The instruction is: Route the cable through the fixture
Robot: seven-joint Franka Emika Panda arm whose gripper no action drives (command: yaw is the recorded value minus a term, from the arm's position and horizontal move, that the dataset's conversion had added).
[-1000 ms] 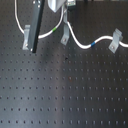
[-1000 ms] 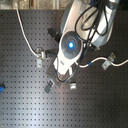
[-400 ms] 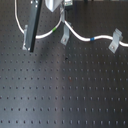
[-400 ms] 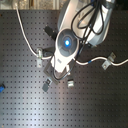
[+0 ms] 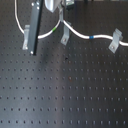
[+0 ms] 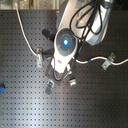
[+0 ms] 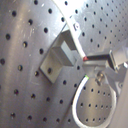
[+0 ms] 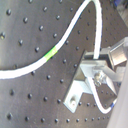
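The white cable runs from the left clip past a green band, rises to my gripper, then goes right with its blue band to the right clip. The middle clip stands just below the gripper. In the first wrist view this clip is close by, with a cable loop beside it. In the second wrist view the cable reaches the clip. The gripper appears shut on the cable; its fingertips are mostly hidden.
A long black bar hangs in front of the left clip in the first exterior view. The arm covers the middle of the perforated board in the second exterior view. A small blue object lies at that board's left edge.
The arm has shifted slightly toward the second exterior view's left, carrying the cable closer over the middle clip. The clips have not moved.
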